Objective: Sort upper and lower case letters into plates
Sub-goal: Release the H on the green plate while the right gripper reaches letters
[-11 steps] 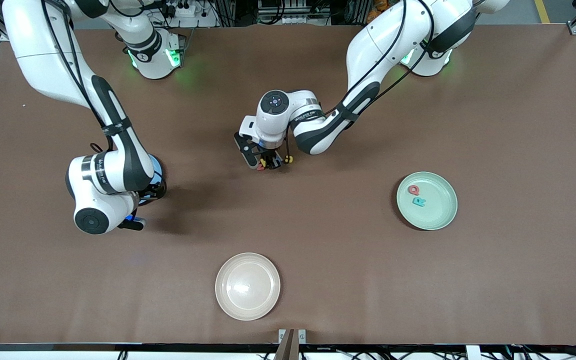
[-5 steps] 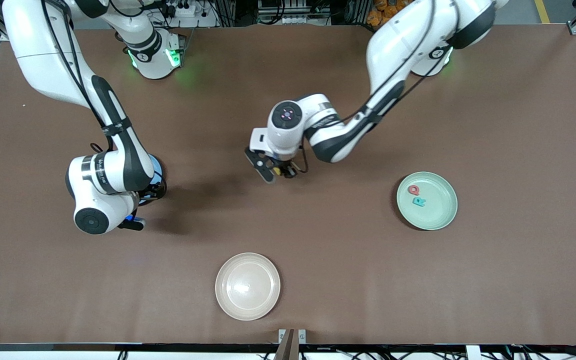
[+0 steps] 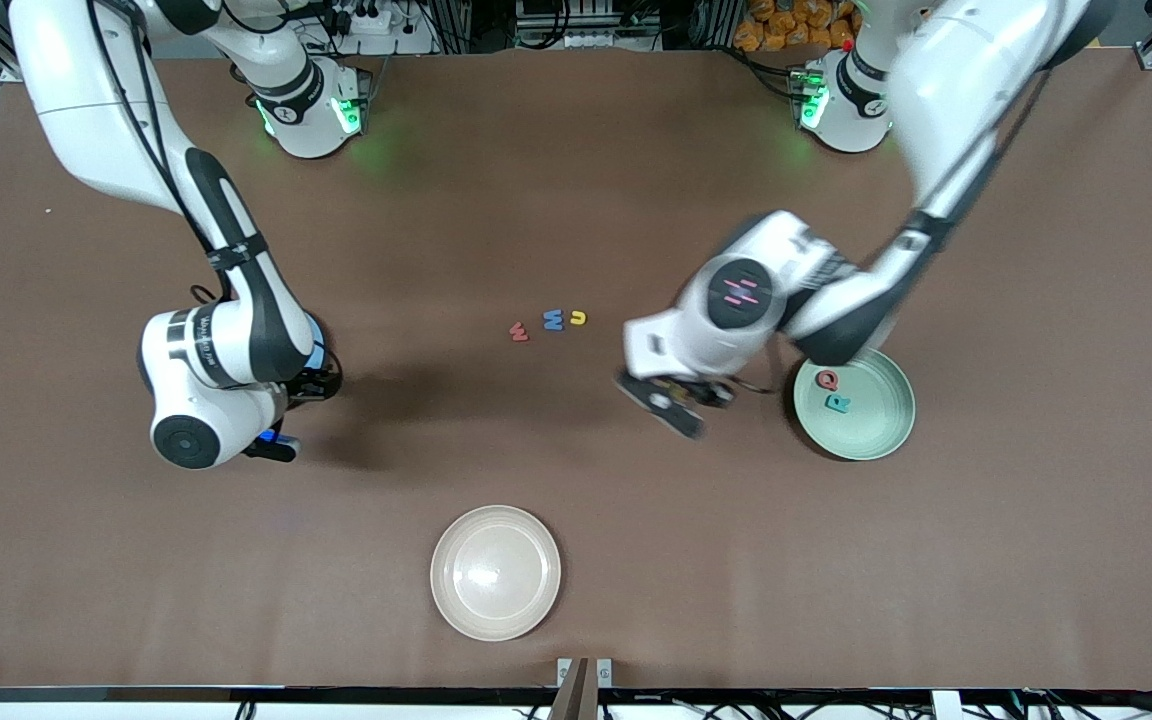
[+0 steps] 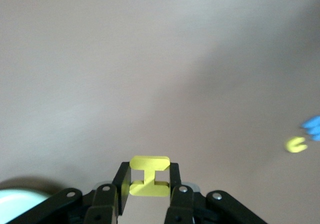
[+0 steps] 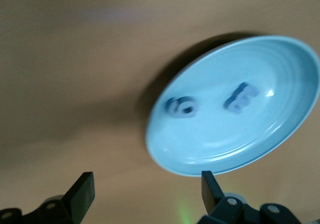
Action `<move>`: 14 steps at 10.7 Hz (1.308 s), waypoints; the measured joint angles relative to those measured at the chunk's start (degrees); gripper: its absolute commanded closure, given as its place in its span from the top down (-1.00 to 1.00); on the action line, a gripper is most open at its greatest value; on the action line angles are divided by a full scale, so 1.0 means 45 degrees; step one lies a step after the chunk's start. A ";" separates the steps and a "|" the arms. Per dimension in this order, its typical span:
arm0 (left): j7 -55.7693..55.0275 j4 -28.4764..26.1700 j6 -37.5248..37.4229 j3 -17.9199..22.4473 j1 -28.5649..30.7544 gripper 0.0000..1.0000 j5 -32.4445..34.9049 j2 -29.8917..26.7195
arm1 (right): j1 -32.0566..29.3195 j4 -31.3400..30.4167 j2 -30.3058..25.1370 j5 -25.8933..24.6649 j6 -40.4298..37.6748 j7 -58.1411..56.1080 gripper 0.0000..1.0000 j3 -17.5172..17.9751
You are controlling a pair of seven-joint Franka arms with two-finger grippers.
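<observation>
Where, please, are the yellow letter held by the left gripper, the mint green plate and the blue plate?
yellow letter H (image 4: 149,176): left wrist view, its crossbar.
mint green plate (image 3: 881,415): front view, inner floor.
blue plate (image 5: 260,134): not in any view.

Both arms: glossy white shells, black joint bands, black cables strapped alongside. Green lights glow at the bases. Gripper fingers black, silver screws.

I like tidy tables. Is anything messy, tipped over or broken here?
Nothing stands out. Three letters lie in a neat row on the table, two sit flat in the mint green plate, and the left gripper holds a yellow letter.
</observation>
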 measured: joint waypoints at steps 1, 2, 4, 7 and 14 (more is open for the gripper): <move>0.0474 -0.0109 -0.0092 0.0014 0.0831 -1.00 -0.0005 -0.0026 | 0.0371 0.0043 -0.0010 0.0156 0.0004 0.0384 0.89 0.0012; 0.0925 -0.0319 -0.0101 0.0036 0.1726 -1.00 -0.0003 -0.0021 | 0.0754 0.0106 -0.0024 0.0536 0.0021 0.0790 0.89 0.0017; 0.1279 -0.0767 -0.0090 0.0030 0.3211 -1.00 -0.0003 -0.0013 | 0.1426 0.0335 -0.0069 0.1387 0.0051 0.1797 0.89 0.0038; 0.1156 -0.1695 0.0025 0.0142 0.4739 -1.00 0.0106 0.0012 | 0.2612 0.0565 -0.0142 0.1615 0.0483 0.4024 0.89 0.0113; -0.0556 -0.2645 0.0736 0.0107 0.5863 1.00 0.0173 0.0247 | 0.5785 0.1189 -0.0161 0.2534 0.2338 0.8132 0.90 0.0188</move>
